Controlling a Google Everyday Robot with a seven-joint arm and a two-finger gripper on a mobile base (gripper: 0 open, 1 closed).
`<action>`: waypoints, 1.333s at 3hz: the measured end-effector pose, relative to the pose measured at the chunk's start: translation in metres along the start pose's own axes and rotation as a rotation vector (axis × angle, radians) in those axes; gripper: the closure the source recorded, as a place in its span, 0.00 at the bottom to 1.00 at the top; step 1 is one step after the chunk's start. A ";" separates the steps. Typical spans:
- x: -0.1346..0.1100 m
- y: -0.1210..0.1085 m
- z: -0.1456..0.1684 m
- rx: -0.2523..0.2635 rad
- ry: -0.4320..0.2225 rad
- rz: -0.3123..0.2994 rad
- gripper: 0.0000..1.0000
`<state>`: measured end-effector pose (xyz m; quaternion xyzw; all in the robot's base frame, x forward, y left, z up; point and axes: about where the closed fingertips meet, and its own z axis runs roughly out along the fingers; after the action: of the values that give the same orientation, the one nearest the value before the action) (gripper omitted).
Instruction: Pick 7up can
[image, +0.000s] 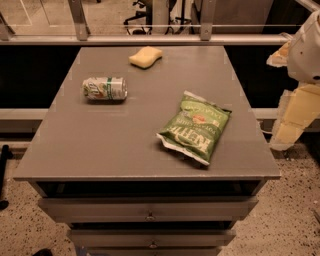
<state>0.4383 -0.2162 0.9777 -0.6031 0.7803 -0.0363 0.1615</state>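
Observation:
The 7up can (104, 88) lies on its side on the left part of the grey table top (125, 145). It is silver-white with green lettering, and its shiny end faces right. My gripper (294, 119) hangs from the white arm (306, 47) at the right edge of the view. It is beyond the table's right side and far from the can. It holds nothing that I can see.
A green chip bag (195, 127) lies on the right front of the table. A yellow sponge (145, 56) lies near the back edge. Drawers (149, 209) run below the front edge. A railing (150, 37) runs behind the table.

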 end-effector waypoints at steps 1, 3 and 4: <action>0.000 0.000 0.000 0.000 0.000 0.000 0.00; -0.055 -0.024 0.042 -0.032 -0.056 -0.064 0.00; -0.112 -0.045 0.077 -0.047 -0.111 -0.095 0.00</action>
<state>0.5271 -0.1108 0.9399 -0.6442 0.7412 0.0079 0.1883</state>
